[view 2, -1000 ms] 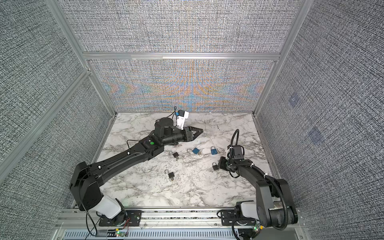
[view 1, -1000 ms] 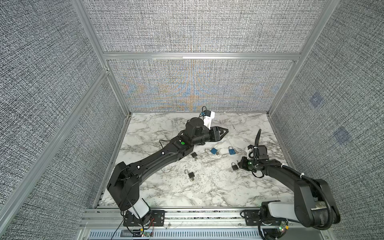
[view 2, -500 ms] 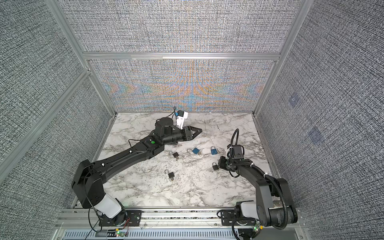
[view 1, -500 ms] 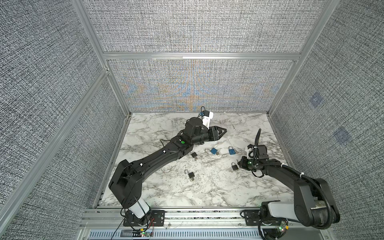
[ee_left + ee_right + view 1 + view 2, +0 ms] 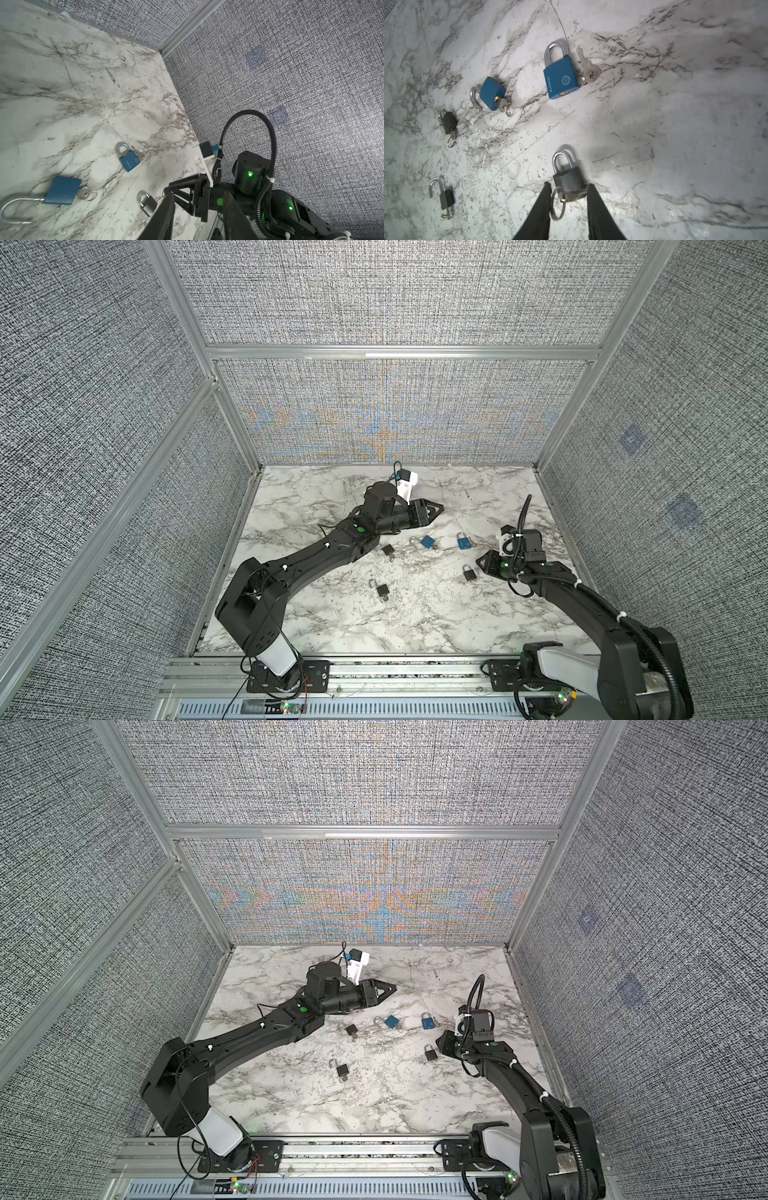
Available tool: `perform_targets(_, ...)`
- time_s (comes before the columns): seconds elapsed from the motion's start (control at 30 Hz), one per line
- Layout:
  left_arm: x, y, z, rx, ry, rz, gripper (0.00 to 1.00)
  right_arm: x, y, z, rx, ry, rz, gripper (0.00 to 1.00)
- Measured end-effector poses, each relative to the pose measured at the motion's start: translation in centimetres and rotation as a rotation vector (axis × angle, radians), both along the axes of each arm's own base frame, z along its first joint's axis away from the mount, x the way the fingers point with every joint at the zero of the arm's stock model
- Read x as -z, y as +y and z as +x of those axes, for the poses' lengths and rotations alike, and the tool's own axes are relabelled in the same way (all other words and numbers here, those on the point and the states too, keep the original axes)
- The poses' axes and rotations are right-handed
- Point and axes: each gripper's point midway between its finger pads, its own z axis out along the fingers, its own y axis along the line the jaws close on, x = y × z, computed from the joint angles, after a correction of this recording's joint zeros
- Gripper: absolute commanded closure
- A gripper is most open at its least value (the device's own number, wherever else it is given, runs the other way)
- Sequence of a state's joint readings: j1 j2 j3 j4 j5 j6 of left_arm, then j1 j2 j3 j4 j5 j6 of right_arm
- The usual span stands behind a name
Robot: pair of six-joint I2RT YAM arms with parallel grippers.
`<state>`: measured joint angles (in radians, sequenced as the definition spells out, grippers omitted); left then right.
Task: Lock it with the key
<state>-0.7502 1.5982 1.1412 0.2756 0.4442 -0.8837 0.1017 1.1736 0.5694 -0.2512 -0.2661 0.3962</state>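
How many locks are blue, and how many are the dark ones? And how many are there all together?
Blue padlocks: 2
Dark padlocks: 3
Total: 5

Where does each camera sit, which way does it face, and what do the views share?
Top view: high over the front rail, looking down at the marble table; shows left arm and right arm.
Top view: alongside, same heading; both arms too, grey padlock near the right gripper.
Left wrist: on the left arm, facing across the table to the right wall; own gripper's fingers, the right arm too.
Right wrist: on the right arm, looking down; own gripper's fingers flank the grey padlock's key.
Shared: all four show the grey padlock.
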Motion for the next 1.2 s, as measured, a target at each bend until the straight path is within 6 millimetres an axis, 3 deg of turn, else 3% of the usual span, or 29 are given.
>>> perform_targets(0.33, 0.1, 1.3, -0.3, -0.015, -0.007, -0.006, 0.59, 2.1, -1.1, -0.4, 0.041, 0.127, -0.059, 0.68)
perform_targets(0.73, 0.2, 1.3, -0.1, -0.020, -0.008, -0.019, 0.59, 1.6, -2.4, -0.9, 0.079, 0.179, -0.150, 0.68)
perform_targets(0.8, 0.4, 1.3, 0.0, -0.019, -0.004, -0.018, 0.59, 1.4, -1.9, -1.1, 0.063, 0.173, -0.120, 0.79)
perform_targets(0.83, 0.5, 1.2, 0.1, -0.019, -0.003, -0.019, 0.59, 1.3, -1.6, -1.1, 0.057, 0.170, -0.101, 0.95)
perform_targets(0.87, 0.5, 1.2, 0.1, -0.020, 0.001, -0.019, 0.59, 1.1, -1.3, -1.1, 0.052, 0.168, -0.089, 1.00)
perform_targets(1.0, 0.5, 1.2, 0.0, -0.014, 0.002, -0.024, 0.59, 0.9, -0.6, -0.9, 0.045, 0.162, -0.045, 1.00)
perform_targets(1.1, 0.6, 1.2, 0.0, -0.014, 0.003, -0.023, 0.59, 0.9, -0.5, -0.8, 0.043, 0.164, -0.040, 0.80)
perform_targets(1.2, 0.7, 1.2, -0.1, -0.014, 0.006, -0.021, 0.59, 0.7, -0.5, -0.7, 0.043, 0.155, -0.040, 0.70)
